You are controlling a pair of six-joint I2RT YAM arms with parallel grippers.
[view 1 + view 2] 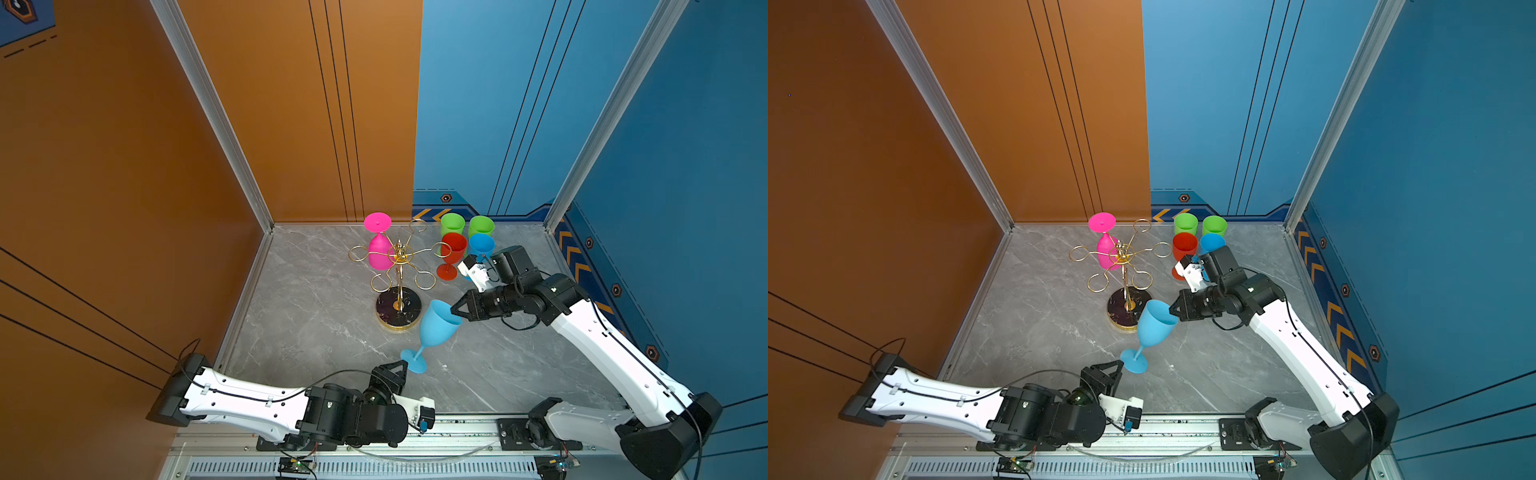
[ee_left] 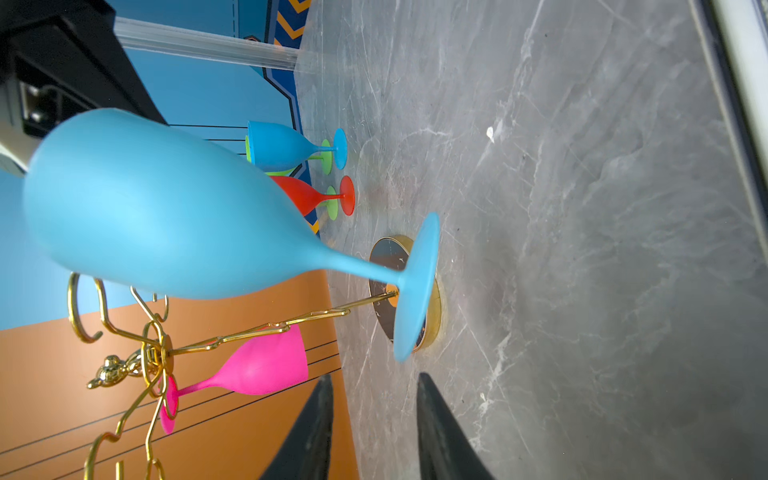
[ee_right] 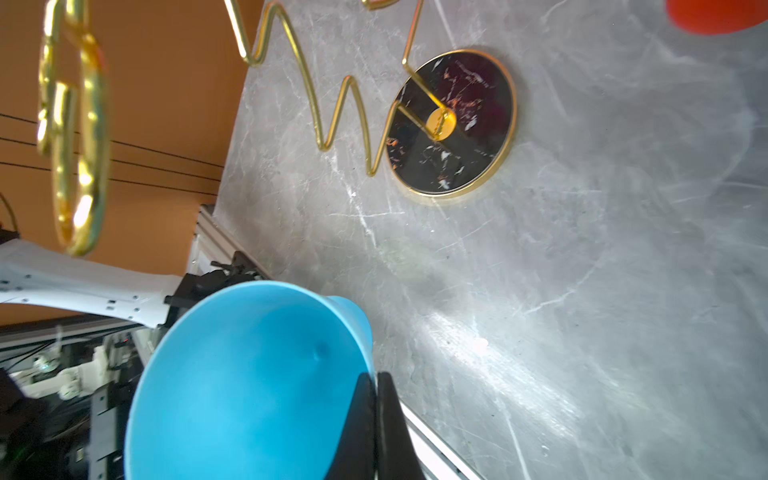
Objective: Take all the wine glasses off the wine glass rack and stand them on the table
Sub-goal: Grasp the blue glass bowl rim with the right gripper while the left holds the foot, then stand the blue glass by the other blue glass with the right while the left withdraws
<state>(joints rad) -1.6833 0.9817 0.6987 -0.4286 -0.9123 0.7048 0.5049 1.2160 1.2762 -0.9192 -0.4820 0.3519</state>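
Grey marbled counter (image 1: 316,316) carries the gold wire rack (image 1: 401,254), with a pink glass (image 1: 380,251) hanging upside down from one loop. The light blue wine glass (image 1: 436,328) is off the rack, tilted just in front of its base. The right fingers (image 3: 357,432) pinch its rim. The left fingers (image 2: 434,424) stand apart and empty, near its foot.
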